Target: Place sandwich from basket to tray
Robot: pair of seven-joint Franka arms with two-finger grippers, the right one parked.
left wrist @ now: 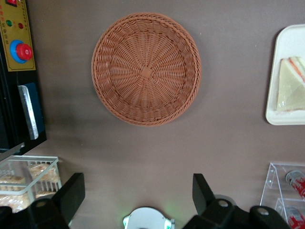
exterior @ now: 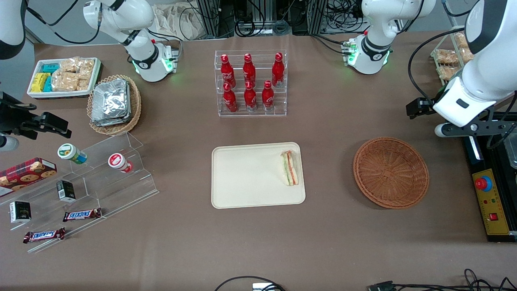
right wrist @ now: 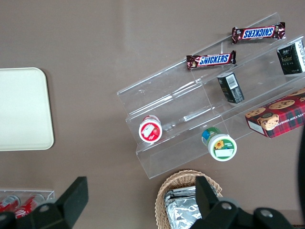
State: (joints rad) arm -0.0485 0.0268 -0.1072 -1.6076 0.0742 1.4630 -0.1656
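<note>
The sandwich [exterior: 291, 167] lies on the cream tray [exterior: 250, 178], near the tray's edge toward the working arm's end; it also shows in the left wrist view [left wrist: 291, 86] on the tray [left wrist: 289, 43]. The reddish-brown wicker basket [exterior: 391, 172] stands empty on the table beside the tray and also shows in the left wrist view [left wrist: 146, 68]. My left gripper [exterior: 419, 108] hangs high above the table, farther from the front camera than the basket. In the left wrist view the gripper [left wrist: 138, 193] is open wide and holds nothing.
A clear rack of red bottles [exterior: 250, 83] stands farther back than the tray. A control box with a red button [exterior: 490, 202] lies at the working arm's end. A tan basket of foil packs [exterior: 114, 104], a white snack bin [exterior: 64, 76] and an acrylic shelf [exterior: 80, 182] sit toward the parked arm's end.
</note>
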